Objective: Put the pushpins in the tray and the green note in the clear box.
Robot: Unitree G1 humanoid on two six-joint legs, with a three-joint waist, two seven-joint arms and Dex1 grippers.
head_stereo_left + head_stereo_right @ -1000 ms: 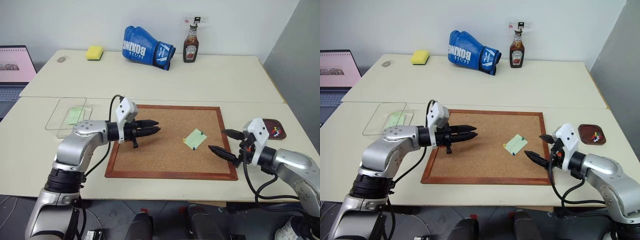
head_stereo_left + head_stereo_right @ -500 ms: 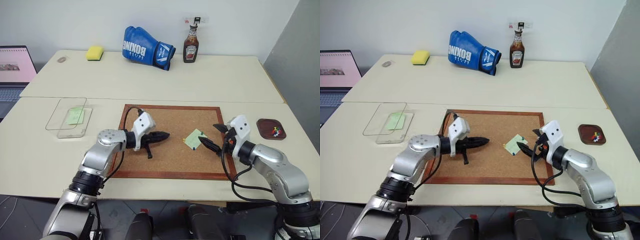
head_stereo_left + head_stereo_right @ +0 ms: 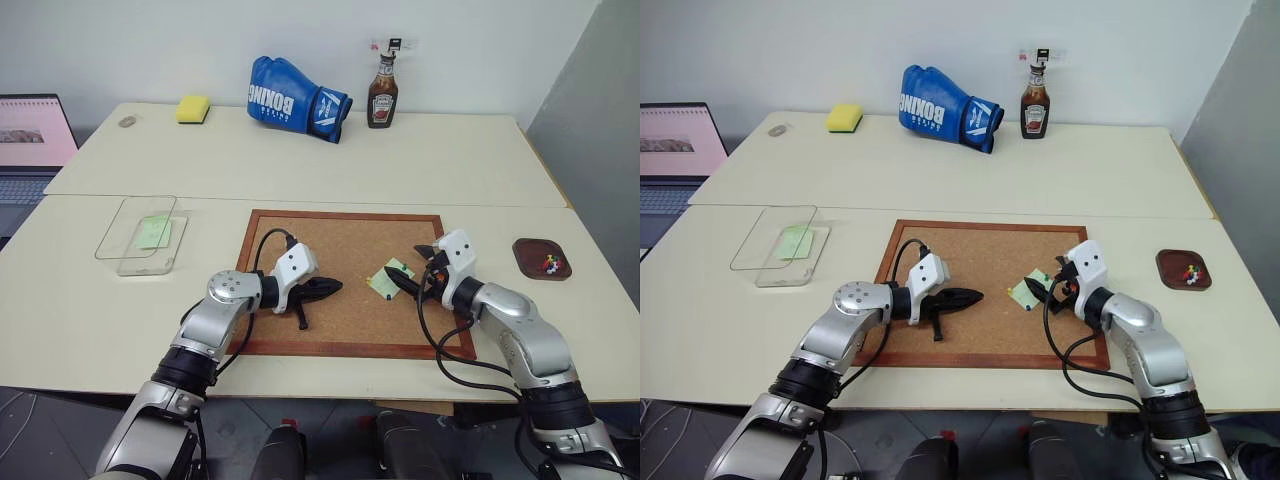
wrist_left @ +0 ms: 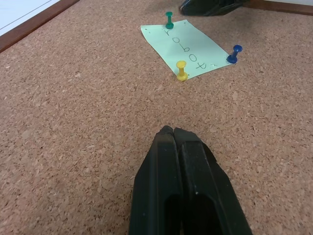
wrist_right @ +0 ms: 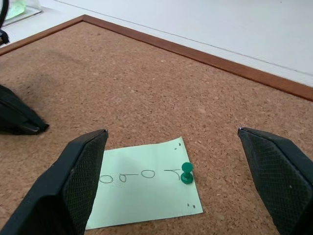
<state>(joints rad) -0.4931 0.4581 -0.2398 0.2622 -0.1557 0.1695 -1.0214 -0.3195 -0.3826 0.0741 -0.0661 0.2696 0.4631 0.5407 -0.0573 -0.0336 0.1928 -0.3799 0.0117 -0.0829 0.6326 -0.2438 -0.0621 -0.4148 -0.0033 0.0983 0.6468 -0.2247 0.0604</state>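
Green note (image 5: 146,188) pinned on corkboard (image 3: 340,240), right claw (image 5: 171,166) apart, left claw (image 4: 177,134) together.

Bright, even light; soft shadows.

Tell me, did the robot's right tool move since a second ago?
Yes. The right tool came in from past the corkboard's right frame and over the cork, toward the green note. It now hangs open by the note's green pushpin.

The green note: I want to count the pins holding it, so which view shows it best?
The left wrist view: the green note lies whole there, with green, yellow and blue pins. The right wrist view shows part of it with the green pin; the eye views show it small.
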